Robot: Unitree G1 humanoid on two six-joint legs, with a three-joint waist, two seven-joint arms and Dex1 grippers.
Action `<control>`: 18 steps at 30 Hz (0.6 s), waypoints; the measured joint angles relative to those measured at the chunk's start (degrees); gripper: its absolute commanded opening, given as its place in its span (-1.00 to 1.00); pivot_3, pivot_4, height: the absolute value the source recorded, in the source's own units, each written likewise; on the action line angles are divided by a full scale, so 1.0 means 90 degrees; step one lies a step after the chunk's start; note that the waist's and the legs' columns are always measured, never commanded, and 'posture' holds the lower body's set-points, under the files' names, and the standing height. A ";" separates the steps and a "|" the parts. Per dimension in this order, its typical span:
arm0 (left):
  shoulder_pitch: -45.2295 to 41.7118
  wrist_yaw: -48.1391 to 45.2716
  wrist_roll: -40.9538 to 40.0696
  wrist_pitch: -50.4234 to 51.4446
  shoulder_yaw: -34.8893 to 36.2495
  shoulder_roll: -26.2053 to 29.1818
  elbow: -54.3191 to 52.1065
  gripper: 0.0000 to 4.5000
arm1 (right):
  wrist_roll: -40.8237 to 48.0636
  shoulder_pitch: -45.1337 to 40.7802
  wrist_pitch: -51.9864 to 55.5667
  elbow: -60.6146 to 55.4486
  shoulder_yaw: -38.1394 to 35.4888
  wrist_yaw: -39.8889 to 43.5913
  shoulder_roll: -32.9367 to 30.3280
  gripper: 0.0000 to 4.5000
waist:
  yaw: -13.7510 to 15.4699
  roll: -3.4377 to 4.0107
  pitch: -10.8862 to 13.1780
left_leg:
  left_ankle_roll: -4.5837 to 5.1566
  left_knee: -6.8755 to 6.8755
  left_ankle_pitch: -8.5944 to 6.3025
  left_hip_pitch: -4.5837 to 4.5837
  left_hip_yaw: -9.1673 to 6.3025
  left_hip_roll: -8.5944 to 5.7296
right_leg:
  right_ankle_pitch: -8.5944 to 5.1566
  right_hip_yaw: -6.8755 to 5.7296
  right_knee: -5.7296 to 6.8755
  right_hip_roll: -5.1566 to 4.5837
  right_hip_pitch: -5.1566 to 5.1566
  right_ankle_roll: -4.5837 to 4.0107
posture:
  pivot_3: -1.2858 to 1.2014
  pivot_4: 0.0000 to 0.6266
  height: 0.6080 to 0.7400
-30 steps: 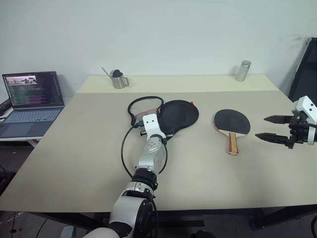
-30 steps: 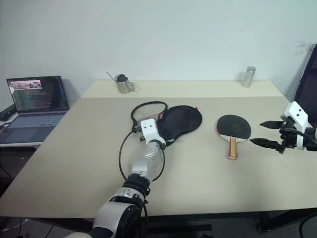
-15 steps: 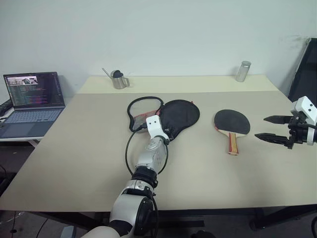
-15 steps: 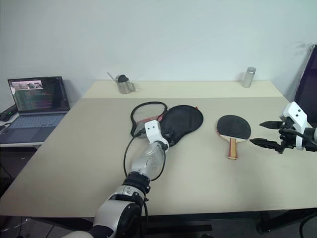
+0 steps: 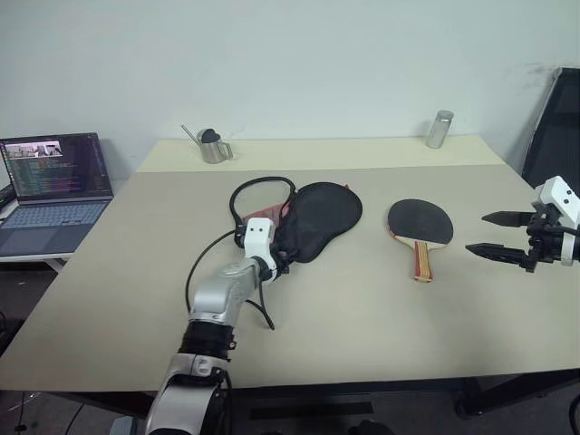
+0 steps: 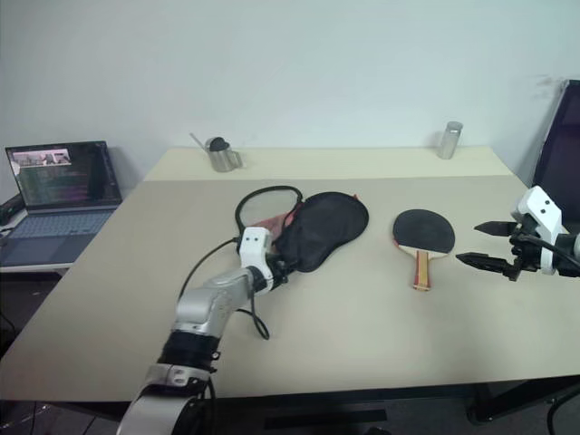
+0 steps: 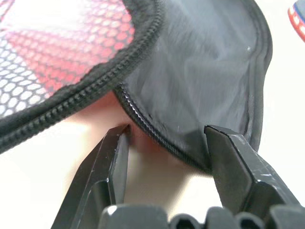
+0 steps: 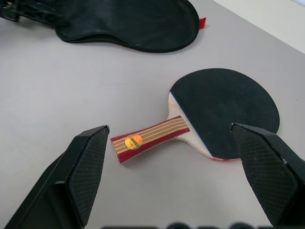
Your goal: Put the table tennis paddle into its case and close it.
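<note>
Beige table (image 5: 381, 317), pale wall (image 5: 299, 63)

**Silver arms, white wrist blocks, black fingers**

The left arm (image 5: 217, 304) has a smooth silver-grey metal forearm shell, a ribbed black ring at the joint below it, and a light grey segment under that. A thin black cable (image 5: 201, 267) loops beside it. A boxy white wrist housing (image 5: 257, 234) carries the left gripper (image 7: 167, 138), with angular glossy black plastic fingers (image 7: 112, 157). The right gripper (image 5: 498, 233) has a similar white housing (image 5: 559, 196) and tapered black fingers; its inner pads (image 8: 90, 167) bear a fine cross-hatched texture.
</note>
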 measured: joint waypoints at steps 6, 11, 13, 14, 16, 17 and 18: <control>0.0676 -0.1057 -0.0981 0.1159 0.0388 0.1025 -0.1350 0.19 | -0.0003 -0.0006 -0.0014 0.0045 0.0003 0.0002 0.0034 1.00 | -0.0010 0.0000 0.0000 | 0.0000 -0.0002 0.0000 -0.0007 -0.0002 0.0002 | 0.0000 0.0000 -0.0001 0.0000 -0.0008 -0.0001 | 0.03 -0.52 1.00; 0.1020 -0.1623 -0.1348 0.1320 0.0783 0.1712 -0.1695 0.19 | -0.0008 -0.0064 -0.0051 0.0126 0.0014 0.0002 0.0076 1.00 | 0.0002 0.0002 -0.0001 | 0.0001 -0.0002 0.0000 -0.0005 -0.0003 0.0000 | -0.0001 -0.0001 -0.0004 -0.0001 -0.0004 -0.0001 | 0.03 -0.52 1.00; 0.1049 -0.1613 -0.1336 0.1199 0.0842 0.1811 -0.1638 0.19 | -0.0009 -0.0094 -0.0066 0.0160 0.0021 0.0005 0.0095 1.00 | 0.0006 0.0002 -0.0001 | 0.0001 -0.0002 0.0000 -0.0006 -0.0005 0.0000 | -0.0001 -0.0002 -0.0004 -0.0002 -0.0004 -0.0002 | 0.03 -0.52 1.00; 0.1023 -0.1598 -0.1334 0.1126 0.0943 0.1819 -0.1570 0.19 | -0.0012 -0.0120 -0.0069 0.0179 0.0022 0.0007 0.0110 1.00 | 0.0007 0.0002 -0.0001 | 0.0001 -0.0002 0.0000 -0.0006 -0.0006 0.0000 | -0.0001 -0.0002 -0.0004 -0.0001 -0.0004 -0.0002 | 0.03 -0.52 1.00; 0.0913 -0.1558 -0.1320 0.1034 0.1085 0.1861 -0.1412 0.19 | -0.0017 -0.0149 -0.0084 0.0186 0.0024 0.0012 0.0118 1.00 | 0.0009 0.0002 -0.0001 | 0.0001 -0.0002 0.0000 -0.0007 -0.0006 0.0000 | 0.0000 -0.0003 -0.0004 -0.0002 -0.0004 -0.0002 | 0.03 -0.52 1.00; 0.0833 -0.1523 -0.1305 0.0950 0.1134 0.1883 -0.1309 0.19 | -0.0020 -0.0154 -0.0097 0.0187 0.0025 0.0014 0.0120 1.00 | 0.0010 0.0002 -0.0001 | 0.0001 -0.0002 0.0000 -0.0007 -0.0006 0.0000 | -0.0001 -0.0003 -0.0005 -0.0002 -0.0004 -0.0002 | 0.03 -0.52 1.00; 0.0764 -0.1464 -0.1293 0.0886 0.1190 0.1883 -0.1209 0.19 | -0.0021 -0.0156 -0.0105 0.0191 0.0027 0.0015 0.0123 1.00 | 0.0010 0.0002 -0.0001 | 0.0001 -0.0002 -0.0001 -0.0007 -0.0005 0.0000 | 0.0000 -0.0002 -0.0005 -0.0002 -0.0004 -0.0002 | 0.03 -0.52 1.00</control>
